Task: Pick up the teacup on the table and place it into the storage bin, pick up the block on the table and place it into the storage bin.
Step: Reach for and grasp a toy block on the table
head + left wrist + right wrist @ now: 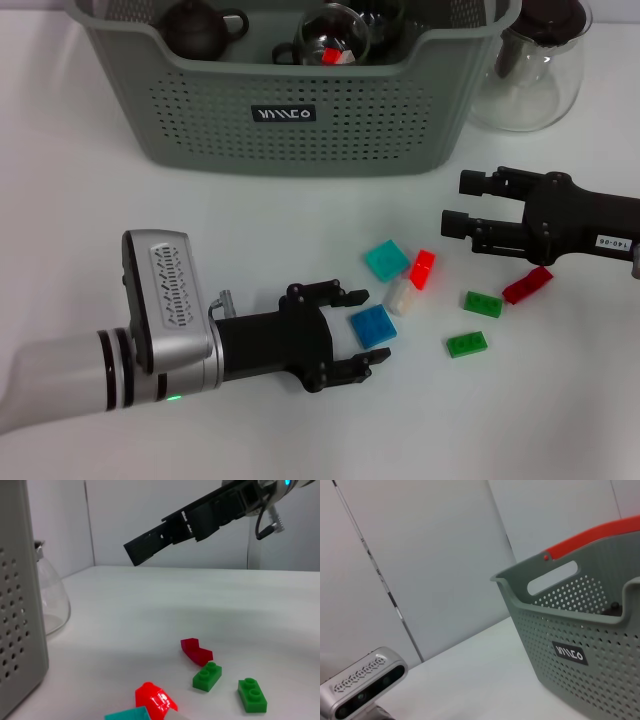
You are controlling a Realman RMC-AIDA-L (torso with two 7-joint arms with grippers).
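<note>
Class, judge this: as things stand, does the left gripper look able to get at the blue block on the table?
Probably yes: the left gripper is open with the blue block between its fingers, nothing blocking.

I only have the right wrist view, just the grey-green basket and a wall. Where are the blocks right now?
Observer: In the head view, small blocks lie scattered on the table in front of the storage bin.
Operator: Is the left arm on one of them?
Observer: The left gripper has its jaws open on either side of the blue block, not closed on it.
Operator: And the right gripper?
Observer: The right gripper hangs open and empty above the table, beyond the red block.
</note>
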